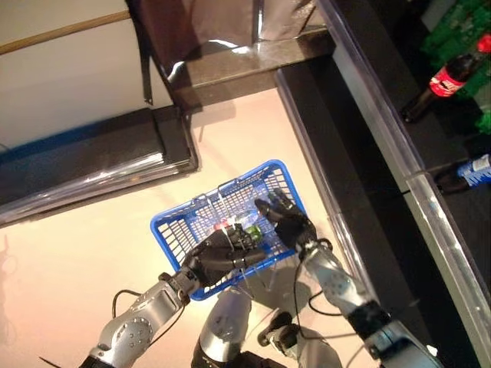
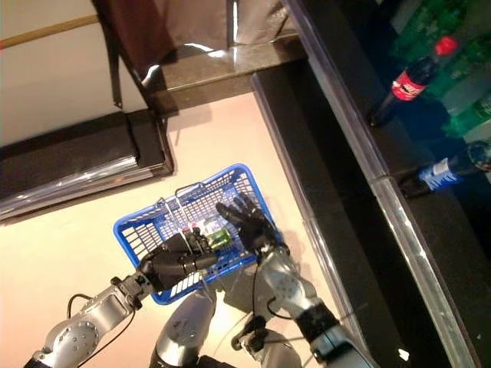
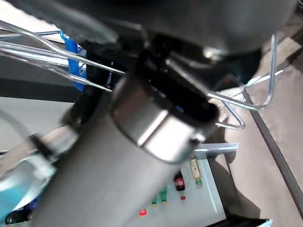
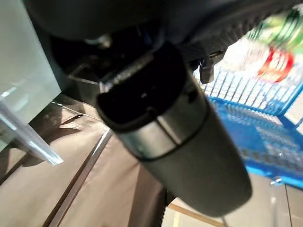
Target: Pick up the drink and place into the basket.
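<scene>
Here, a drink bottle is being seen lying inside the blue basket, with both hands at the basket's near side.

The blue basket (image 1: 178,228) is being held up by the left hand (image 1: 217,255), whose fingers are being curled round its wire handle (image 1: 253,264). The right hand (image 1: 285,219) is being kept over the basket's right part with fingers spread apart, gripping nothing. The drink bottle (image 1: 239,230), green with a red patch, is being kept on the basket floor between the two hands.
</scene>
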`<state>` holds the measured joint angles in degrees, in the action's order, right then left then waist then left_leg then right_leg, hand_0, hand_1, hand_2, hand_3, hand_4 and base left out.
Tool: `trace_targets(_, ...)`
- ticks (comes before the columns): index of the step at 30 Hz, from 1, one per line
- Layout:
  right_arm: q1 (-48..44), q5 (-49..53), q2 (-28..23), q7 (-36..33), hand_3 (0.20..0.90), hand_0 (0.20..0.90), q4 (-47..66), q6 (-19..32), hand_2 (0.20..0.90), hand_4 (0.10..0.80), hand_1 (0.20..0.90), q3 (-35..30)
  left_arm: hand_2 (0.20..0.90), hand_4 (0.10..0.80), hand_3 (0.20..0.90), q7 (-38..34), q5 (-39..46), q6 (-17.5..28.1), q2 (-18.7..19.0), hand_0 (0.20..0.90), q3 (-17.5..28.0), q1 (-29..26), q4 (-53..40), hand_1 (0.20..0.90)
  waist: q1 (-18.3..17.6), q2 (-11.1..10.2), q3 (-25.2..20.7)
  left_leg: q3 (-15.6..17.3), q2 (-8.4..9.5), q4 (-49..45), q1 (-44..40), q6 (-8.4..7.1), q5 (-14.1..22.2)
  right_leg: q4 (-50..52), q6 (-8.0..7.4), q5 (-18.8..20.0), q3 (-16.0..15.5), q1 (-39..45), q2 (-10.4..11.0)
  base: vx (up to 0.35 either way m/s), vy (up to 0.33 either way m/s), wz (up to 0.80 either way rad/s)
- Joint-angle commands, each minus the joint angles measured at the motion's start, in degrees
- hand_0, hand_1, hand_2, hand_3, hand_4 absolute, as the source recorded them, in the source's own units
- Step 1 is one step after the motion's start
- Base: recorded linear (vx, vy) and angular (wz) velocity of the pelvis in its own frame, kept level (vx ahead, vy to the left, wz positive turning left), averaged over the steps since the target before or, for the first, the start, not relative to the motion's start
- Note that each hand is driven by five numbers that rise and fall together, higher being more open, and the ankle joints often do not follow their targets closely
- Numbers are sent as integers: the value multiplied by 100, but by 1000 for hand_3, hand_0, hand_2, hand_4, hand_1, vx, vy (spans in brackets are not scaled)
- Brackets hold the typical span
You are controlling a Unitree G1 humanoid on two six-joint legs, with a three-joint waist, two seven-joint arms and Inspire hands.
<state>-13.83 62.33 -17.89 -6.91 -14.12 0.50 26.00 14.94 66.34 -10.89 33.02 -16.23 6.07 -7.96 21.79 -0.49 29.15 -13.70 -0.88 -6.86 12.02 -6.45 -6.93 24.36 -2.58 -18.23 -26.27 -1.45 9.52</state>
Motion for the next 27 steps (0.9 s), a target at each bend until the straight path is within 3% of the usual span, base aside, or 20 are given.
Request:
trace_targets(1, 248, -338, -307, 746, 900, 900, 1006, 311, 900, 800, 900, 64, 300, 100, 200, 986, 69, 1269, -644, 300, 54, -197, -1575, 300, -294, -13, -550, 375, 127, -49, -224, 368, 399, -712, 13, 1150, 4, -53, -197, -87, 22, -27)
trace_targets(2, 465, -394, -420, 877, 900, 900, 1284, 302, 900, 800, 900, 75, 300, 100, 200, 815, -70, 1450, -638, 300, 3, -145, -1487, 300, -375, -16, -582, 416, 109, -16, -181, 392, 267, -821, 36, 1299, -34, -69, -231, -82, 25, -26)
trace_targets(9, 1309, -191, -744, 1861, 900, 900, 2086, 424, 900, 800, 900, -47, 300, 100, 200, -279, -951, 2597, -657, 300, 38, 107, -853, 300, -762, -202, -807, 798, -33, 180, -464, 378, 298, -1153, -81, 1400, 326, 65, -366, -21, -16, -22)
trace_targets(13, 1728, -174, -808, 2251, 900, 900, 2221, 622, 900, 800, 900, -228, 300, 100, 200, -1092, -1454, 2969, -736, 300, 183, 226, -390, 300, -1070, -247, -1036, 1072, -162, 360, -655, 357, 275, -1324, -166, 1462, 585, 98, -410, -31, 6, -36)
trace_targets(17, 2267, -102, -710, 2545, 900, 900, 2040, 748, 900, 800, 900, -610, 300, 100, 200, -2056, -1968, 3288, -926, 300, 433, 315, 498, 300, -1490, -258, -1315, 1467, -350, 582, -923, 319, 243, -1491, -228, 1499, 947, 159, -455, -72, 0, -44)
trace_targets(21, 2669, -174, -603, 2580, 900, 900, 1701, 689, 900, 800, 900, -939, 300, 100, 200, -2558, -1939, 3342, -1105, 300, 700, 447, 1112, 300, -1759, -260, -1514, 1754, -500, 688, -1087, 272, 221, -1591, -224, 1496, 1203, 204, -522, -90, -39, -63)
trace_targets(24, 2956, -98, -479, 2471, 900, 900, 1279, 722, 900, 800, 900, -1187, 300, 100, 200, -2931, -1858, 3374, -1207, 300, 916, 542, 1607, 300, -1952, -254, -1647, 1936, -630, 696, -1158, 192, 194, -1653, -194, 1476, 1386, 248, -611, -120, -112, -55)
trace_targets(27, 3135, -426, -299, 2348, 900, 900, 415, 493, 900, 800, 900, -1470, 300, 100, 200, -3101, -1463, 3481, -1519, 300, 1309, 620, 2581, 300, -2162, -217, -1728, 2164, -933, 779, -1172, -14, -53, -1837, -134, 1514, 1568, 416, -762, -137, -153, -35)
